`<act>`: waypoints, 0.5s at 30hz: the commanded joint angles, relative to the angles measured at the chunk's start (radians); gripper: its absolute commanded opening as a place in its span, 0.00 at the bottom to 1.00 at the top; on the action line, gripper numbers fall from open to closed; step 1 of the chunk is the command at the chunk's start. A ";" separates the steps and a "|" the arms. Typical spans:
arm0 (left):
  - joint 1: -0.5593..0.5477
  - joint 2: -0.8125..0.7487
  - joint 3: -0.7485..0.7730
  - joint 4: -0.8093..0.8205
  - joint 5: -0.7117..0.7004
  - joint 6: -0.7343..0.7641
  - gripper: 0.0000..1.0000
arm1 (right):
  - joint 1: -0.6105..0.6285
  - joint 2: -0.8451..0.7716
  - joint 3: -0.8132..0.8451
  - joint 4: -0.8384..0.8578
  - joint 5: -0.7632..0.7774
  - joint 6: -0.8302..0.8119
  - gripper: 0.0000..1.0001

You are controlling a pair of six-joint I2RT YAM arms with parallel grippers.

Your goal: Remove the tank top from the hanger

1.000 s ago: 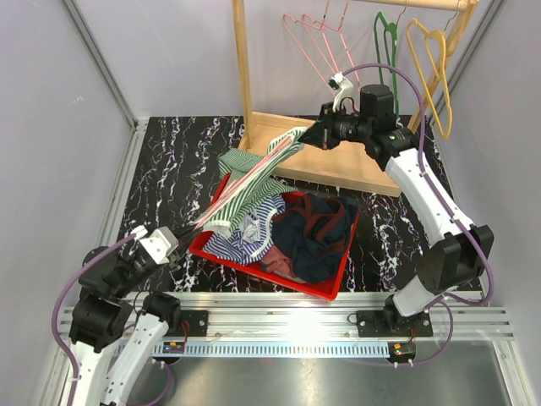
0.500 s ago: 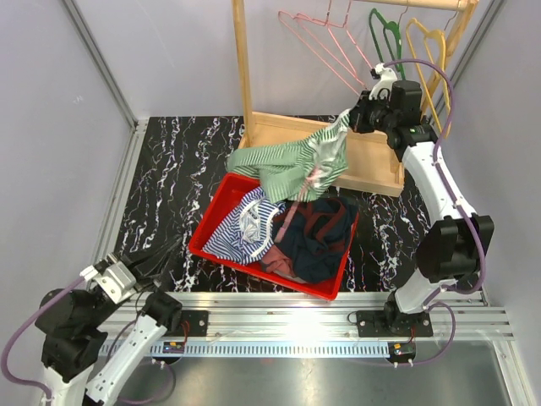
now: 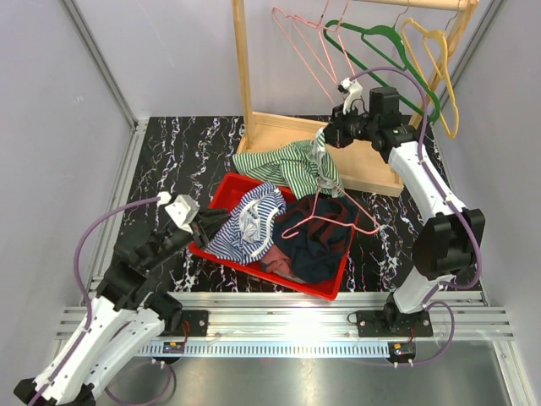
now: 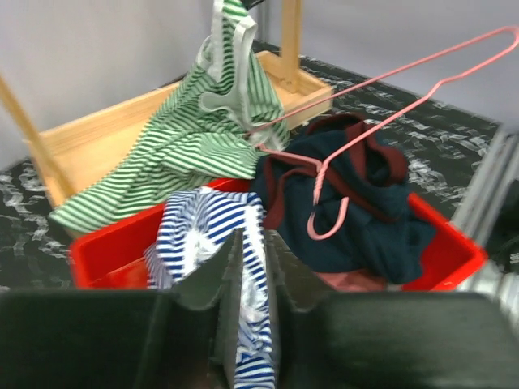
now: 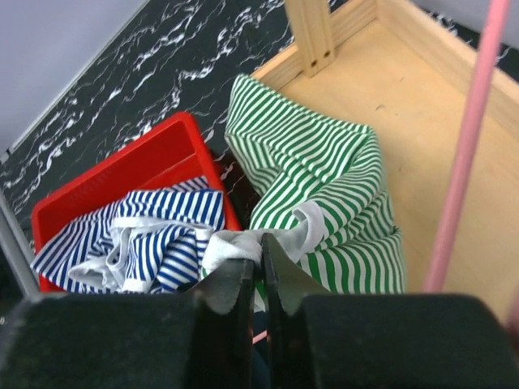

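Snag risk where hanger [image 4: 381, 79] meets top [image 3: 287, 162].
Right pincer [image 3: 331, 135] grips the top's white trim, the cloth draped from base [image 3: 372, 169] to bin [image 3: 254, 269]. Left pincer [image 3: 205, 227] is barely parted and empty. One hanger end touches the top, so lifting could drag it along.

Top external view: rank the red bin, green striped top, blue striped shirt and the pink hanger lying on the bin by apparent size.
1. red bin
2-3. green striped top and blue striped shirt: both crumpled, look about alike, so not ranked
4. pink hanger: thin wire, least area
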 commanded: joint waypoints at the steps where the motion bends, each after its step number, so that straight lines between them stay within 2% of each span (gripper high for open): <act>1: -0.003 0.082 0.006 0.150 0.100 -0.077 0.27 | 0.008 0.000 0.056 -0.137 -0.048 -0.144 0.17; 3: -0.003 0.119 0.015 0.148 0.130 -0.088 0.40 | 0.010 -0.005 0.070 -0.217 -0.023 -0.222 0.22; 5: -0.004 0.153 0.019 0.159 0.140 -0.095 0.48 | 0.010 -0.014 0.069 -0.252 0.013 -0.273 0.33; 7: -0.004 0.165 0.012 0.176 0.144 -0.100 0.57 | 0.008 -0.033 0.064 -0.303 0.073 -0.303 0.45; 8: -0.004 0.167 0.009 0.176 0.144 -0.106 0.61 | 0.008 -0.040 0.065 -0.321 0.090 -0.337 0.57; 11: -0.003 0.173 0.003 0.205 0.143 -0.108 0.68 | 0.010 -0.095 0.056 -0.387 0.139 -0.409 0.74; 15: -0.004 0.181 0.008 0.184 0.134 -0.088 0.72 | 0.008 -0.189 0.076 -0.508 0.185 -0.493 0.87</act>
